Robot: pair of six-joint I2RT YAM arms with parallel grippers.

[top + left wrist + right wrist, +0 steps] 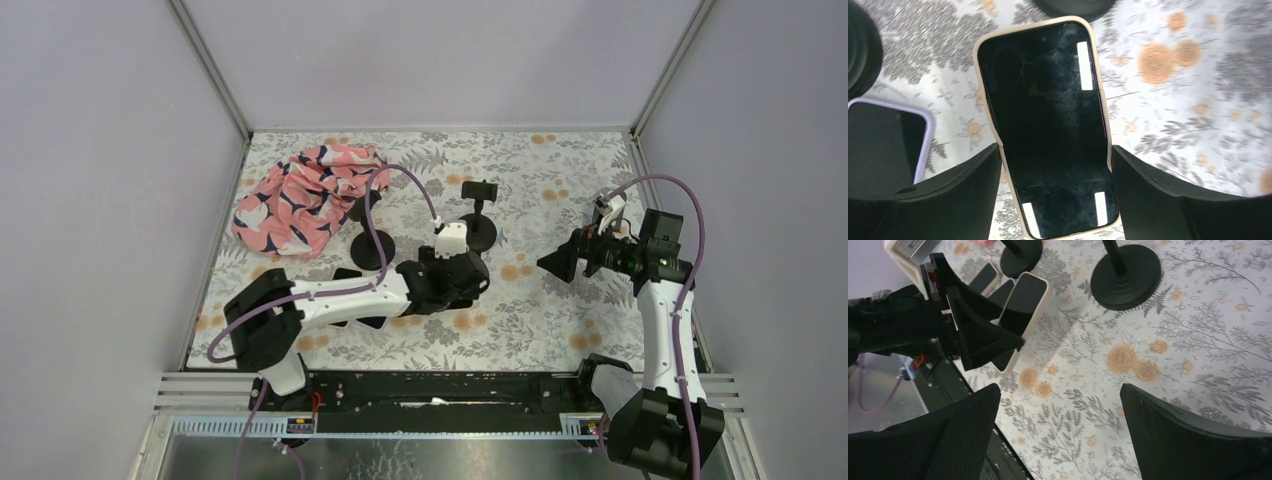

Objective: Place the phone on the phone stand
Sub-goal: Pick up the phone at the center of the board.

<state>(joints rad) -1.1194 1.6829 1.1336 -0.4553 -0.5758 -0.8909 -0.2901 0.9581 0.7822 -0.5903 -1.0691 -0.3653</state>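
Left end effector (1055,150) clamps phone (1043,100) along long edges.

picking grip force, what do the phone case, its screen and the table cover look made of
The phone case looks like matte cream silicone or soft plastic: rounded lip, no glare. The screen is glossy, likely glass, mirroring bright light strips. The table cover is a floral print, fabric or vinyl; cannot tell which.

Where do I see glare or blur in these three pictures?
Left wrist view: the dark screen of the phone mirrors bright rectangular lamp glare, and the tablecloth at the right edge is smeared. Right wrist view: sharp pattern, no glare. Top external view: even, soft light, all sharp.
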